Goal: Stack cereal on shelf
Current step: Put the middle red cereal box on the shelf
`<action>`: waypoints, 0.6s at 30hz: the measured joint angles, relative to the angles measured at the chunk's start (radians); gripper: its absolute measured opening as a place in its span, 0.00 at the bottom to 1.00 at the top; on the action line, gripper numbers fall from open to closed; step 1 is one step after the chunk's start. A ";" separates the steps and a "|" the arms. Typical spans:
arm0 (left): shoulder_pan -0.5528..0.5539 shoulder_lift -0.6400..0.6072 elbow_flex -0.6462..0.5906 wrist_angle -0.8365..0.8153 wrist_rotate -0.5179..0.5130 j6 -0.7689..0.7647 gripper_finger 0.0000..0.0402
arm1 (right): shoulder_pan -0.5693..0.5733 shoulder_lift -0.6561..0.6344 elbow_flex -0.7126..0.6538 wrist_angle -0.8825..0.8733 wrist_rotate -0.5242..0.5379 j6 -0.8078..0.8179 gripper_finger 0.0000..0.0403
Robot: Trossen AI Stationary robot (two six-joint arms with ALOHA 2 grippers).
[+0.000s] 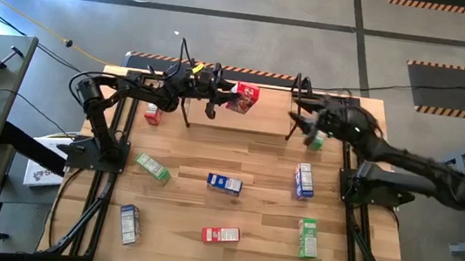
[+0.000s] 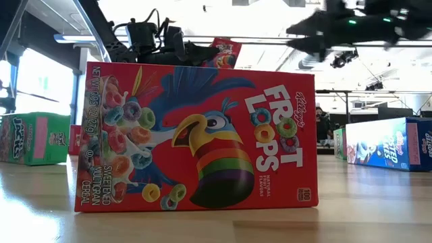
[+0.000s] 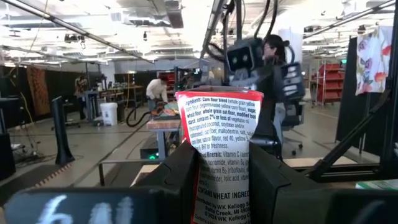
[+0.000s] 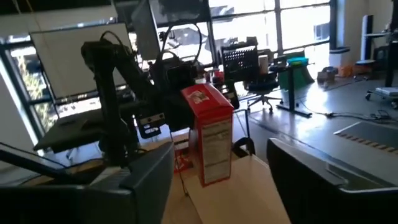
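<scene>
Clamped on a red cereal box (image 3: 221, 118), my left gripper (image 3: 221, 165) holds it upright at the back edge of the shelf (image 1: 242, 121), white ingredients panel facing my wrist camera. My right gripper (image 1: 307, 127) hangs at the shelf's right end, fingers apart with nothing between them. Under both arms lies one table (image 1: 267, 213). The single shelf, a pale board with black hoops at each end, stands at its far side. I count nine boxes: three red, three blue, three green. A red box (image 1: 153, 114) sits by the shelf's left end and a green box (image 1: 317, 141) by its right. Six more lie scattered across the table.
</scene>
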 joint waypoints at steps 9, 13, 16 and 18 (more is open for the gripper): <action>0.000 -0.002 0.001 -0.028 -0.013 -0.001 0.21 | 0.048 0.352 0.450 -0.354 -0.003 -0.167 0.76; 0.000 -0.002 0.001 -0.029 -0.002 -0.002 0.21 | 0.047 0.462 0.645 -0.565 -0.004 -0.244 0.76; 0.000 -0.002 0.001 -0.030 0.012 -0.002 0.21 | 0.047 0.545 0.781 -0.717 -0.026 -0.282 0.76; 0.000 -0.002 0.001 -0.030 0.025 -0.003 0.21 | 0.047 0.599 0.865 -0.807 -0.035 -0.298 0.76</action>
